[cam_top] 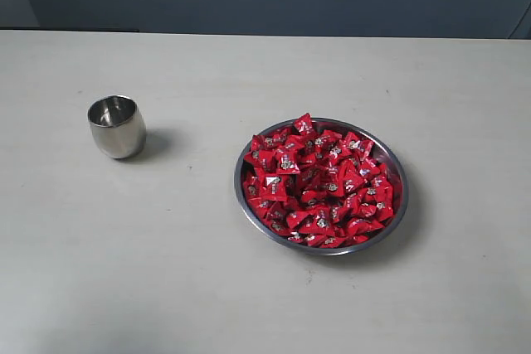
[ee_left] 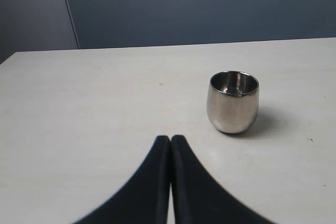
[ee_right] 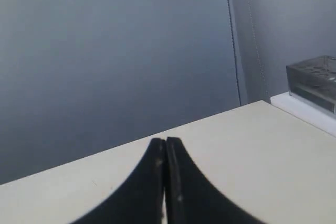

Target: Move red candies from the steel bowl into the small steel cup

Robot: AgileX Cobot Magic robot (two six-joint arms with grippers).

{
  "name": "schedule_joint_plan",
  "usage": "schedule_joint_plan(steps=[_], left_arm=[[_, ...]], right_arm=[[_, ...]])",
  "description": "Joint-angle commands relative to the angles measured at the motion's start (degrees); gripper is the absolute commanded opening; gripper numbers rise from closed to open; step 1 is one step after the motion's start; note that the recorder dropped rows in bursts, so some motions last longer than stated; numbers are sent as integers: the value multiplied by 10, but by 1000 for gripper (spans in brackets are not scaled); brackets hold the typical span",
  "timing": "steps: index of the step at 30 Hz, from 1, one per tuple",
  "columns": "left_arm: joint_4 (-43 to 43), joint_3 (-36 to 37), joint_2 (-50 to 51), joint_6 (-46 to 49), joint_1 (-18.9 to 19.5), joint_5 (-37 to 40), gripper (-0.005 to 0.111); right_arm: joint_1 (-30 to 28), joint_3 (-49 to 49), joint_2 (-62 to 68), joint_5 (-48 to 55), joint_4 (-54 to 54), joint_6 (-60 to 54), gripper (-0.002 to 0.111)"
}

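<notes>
starting out, left pincer (ee_left: 170,139) and right pincer (ee_right: 165,141) both closed on nothing, small steel cup (ee_left: 233,102) ahead of the left one, red candies (cam_top: 319,184) heaped in the steel bowl (cam_top: 401,203) away from both, so next needs jaws parted over the heap.

Soft even light; small steel cup (cam_top: 116,126) shadow falls right; red candies (cam_top: 319,180) glint.

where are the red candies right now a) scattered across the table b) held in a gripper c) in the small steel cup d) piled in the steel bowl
d: the red candies are heaped in the steel bowl, and the small steel cup shows no red inside.
</notes>
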Motion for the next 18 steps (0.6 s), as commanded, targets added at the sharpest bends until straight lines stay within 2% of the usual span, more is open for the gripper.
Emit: schedule_joint_plan(steps=[1, 10, 18], left_arm=[[-1, 2, -3, -1, 0, 0, 0], [-1, 2, -3, -1, 0, 0, 0], [-1, 2, -3, -1, 0, 0, 0]], right_arm=[[-2, -23, -4, -10, 15, -2, -1], [-2, -70, -4, 13, -9, -5, -1], [-2, -70, -4, -23, 15, -3, -1]])
